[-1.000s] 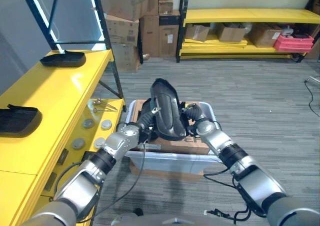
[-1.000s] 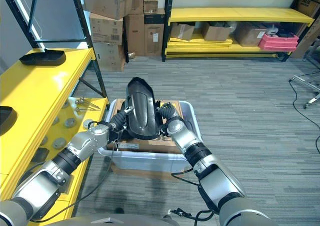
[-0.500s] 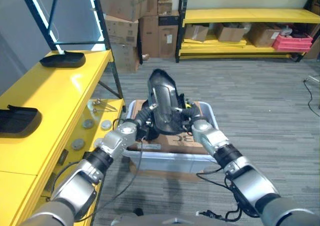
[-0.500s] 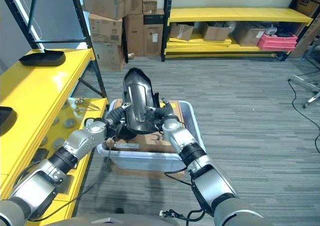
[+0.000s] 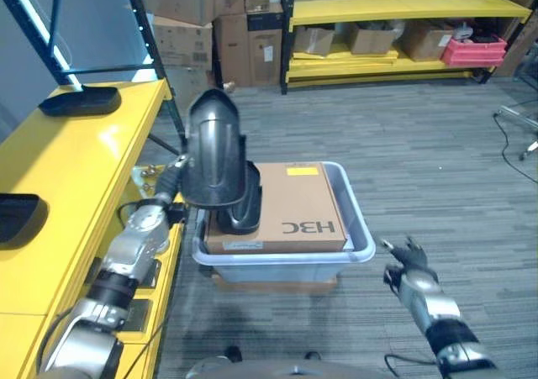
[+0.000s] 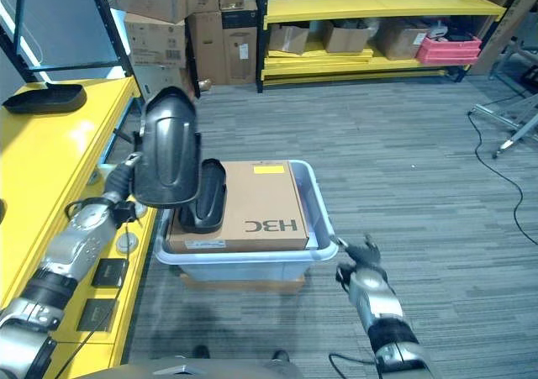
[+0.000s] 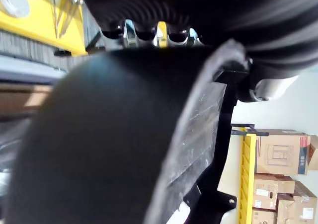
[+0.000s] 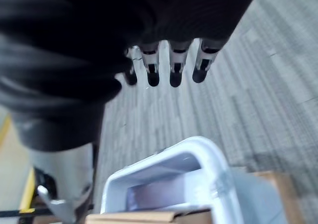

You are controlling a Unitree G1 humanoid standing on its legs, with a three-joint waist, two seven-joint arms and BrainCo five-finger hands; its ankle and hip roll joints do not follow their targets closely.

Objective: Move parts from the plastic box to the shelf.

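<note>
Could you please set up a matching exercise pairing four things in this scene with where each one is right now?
Things:
1. large glossy black plastic part
2. smaller black plastic part
3. flat brown cardboard box
4. right hand

Places:
A. lying across the top of the pale blue plastic box
B. held up by the left hand beside the yellow shelf
C. resting on the cardboard, left side
D. holding nothing, low over the grey carpet

Pairs: 1-B, 2-C, 3-A, 4-D
</note>
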